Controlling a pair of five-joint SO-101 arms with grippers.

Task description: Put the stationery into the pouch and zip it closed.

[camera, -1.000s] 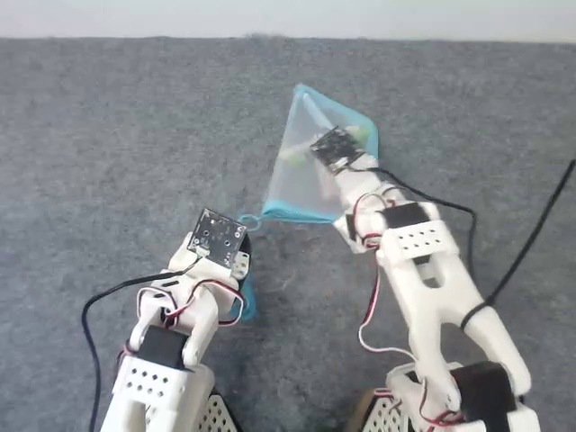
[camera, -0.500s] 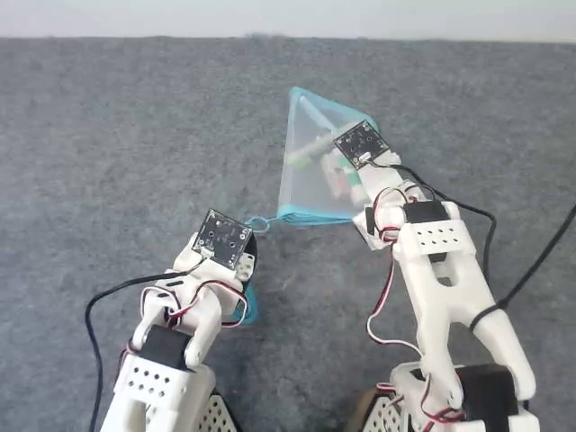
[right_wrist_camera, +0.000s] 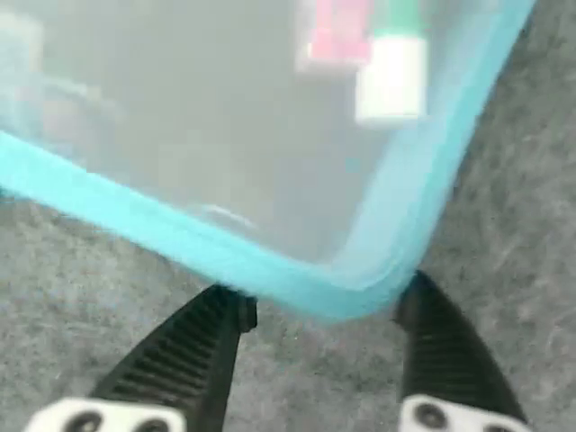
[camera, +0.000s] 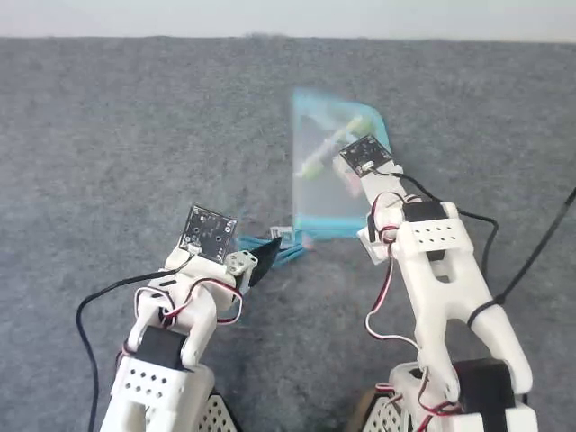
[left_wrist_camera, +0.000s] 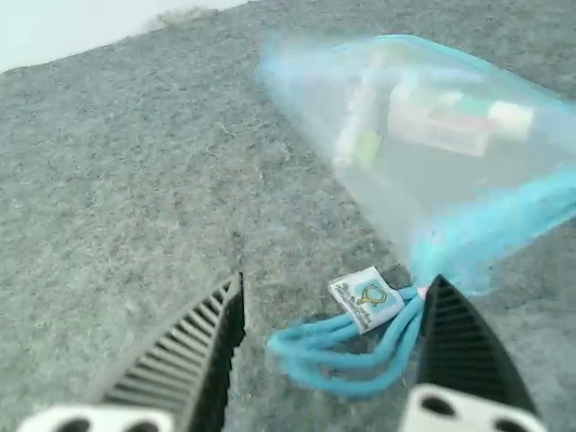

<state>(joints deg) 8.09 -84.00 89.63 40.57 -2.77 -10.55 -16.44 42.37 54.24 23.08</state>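
The clear, blue-edged pouch [camera: 319,193] now lies flat on the grey felt table [camera: 135,135], in front of the right arm and towards the far side. Half a second ago it was stretched into a taut triangle between the two arms; now it has dropped back to a rough rectangle and is blurred, so it appears to be settling. The blue cord [camera: 277,245] at its near left corner, pulled straight a moment ago, lies slack in loops with its small white tag [left_wrist_camera: 366,300]. The left gripper [left_wrist_camera: 337,297] has its jaws wide apart, with the cord loose between them and nothing gripped. The right gripper [right_wrist_camera: 328,297] is also spread wide, with one jaw on each side of the pouch's near corner and no pinch on it. The stationery [camera: 328,153] sits inside, with green, white and pink pieces showing through the plastic. This suggests the zip pull is finished and both arms have let go, though the blur hides whether the zip is fully closed. The pouch's long axis runs away from the arms towards the far edge of the table. Its thick blue near edge runs across, and its cord corner points towards the left arm.
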